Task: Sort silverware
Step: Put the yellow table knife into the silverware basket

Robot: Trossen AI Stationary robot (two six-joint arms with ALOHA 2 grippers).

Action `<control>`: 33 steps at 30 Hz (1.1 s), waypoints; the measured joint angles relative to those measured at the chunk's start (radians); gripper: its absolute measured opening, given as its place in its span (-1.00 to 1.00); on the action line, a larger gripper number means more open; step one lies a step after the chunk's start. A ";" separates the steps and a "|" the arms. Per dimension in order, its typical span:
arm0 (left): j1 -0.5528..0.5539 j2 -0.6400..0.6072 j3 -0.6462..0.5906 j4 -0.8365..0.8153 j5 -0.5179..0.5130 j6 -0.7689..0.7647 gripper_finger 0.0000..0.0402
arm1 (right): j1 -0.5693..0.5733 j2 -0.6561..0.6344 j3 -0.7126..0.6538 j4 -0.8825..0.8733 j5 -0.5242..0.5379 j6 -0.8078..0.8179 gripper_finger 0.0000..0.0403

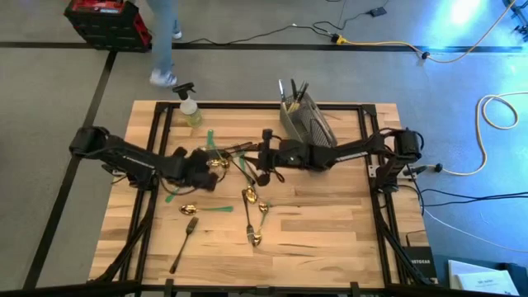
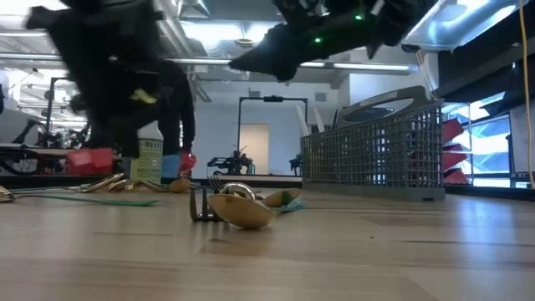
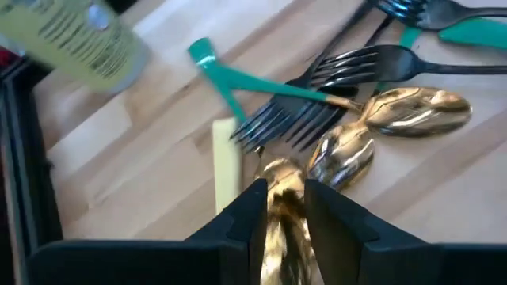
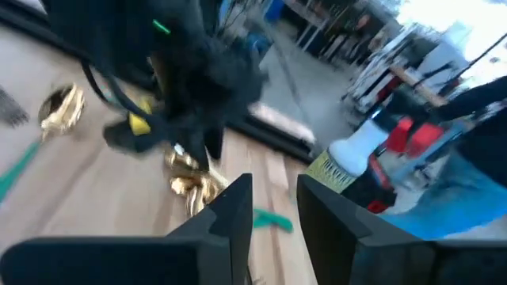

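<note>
1. The left tool (image 3: 283, 207) is clenched on a gold spoon (image 3: 285, 229), whose shiny bowl shows between the two dark fingers (image 3: 245, 214); in the high view this tool (image 1: 208, 169) sits over the cutlery pile near the middle of the bench (image 1: 330, 239).
2. Just beyond its tips lie two more gold spoon bowls (image 3: 396, 115), a black fork (image 3: 356, 67) and a green-handled piece (image 3: 238, 79), overlapping each other.
3. The right tool (image 1: 262, 165) hangs at 3 o'clock of the left one, raised off the wood; its fingers (image 4: 230, 206) stand slightly apart with nothing visible between them.
4. More gold spoons (image 1: 252, 216) lie at 6 o'clock of the right tool, and a dark fork (image 1: 185, 243) at 7 o'clock.
5. The grey mesh caddy (image 1: 307, 122) stands at 1 o'clock of the right tool, a spray bottle (image 1: 189, 106) at 12 o'clock of the left.
</note>
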 joint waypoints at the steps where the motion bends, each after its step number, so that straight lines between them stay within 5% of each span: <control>1: -0.024 -0.003 -0.013 0.002 -0.015 -0.047 -0.64 | -0.018 0.008 0.027 -0.029 -0.023 0.000 -0.58; 7: -0.189 -0.016 -0.056 0.103 -0.145 -0.227 -0.64 | -0.134 0.148 0.234 -0.097 -0.209 0.001 -0.58; 15: -0.413 -0.017 -0.057 0.187 -0.381 -0.351 -0.64 | -0.166 0.440 0.700 -0.466 -0.327 -0.003 -0.58; 25: -0.719 -0.017 -0.057 0.546 -0.396 0.232 -0.64 | -0.167 0.754 1.203 -0.705 -0.348 0.003 -0.58; 33: -0.800 0.014 -0.057 0.426 -0.330 0.190 -0.64 | -0.165 0.876 1.278 -0.659 -0.235 0.057 -0.58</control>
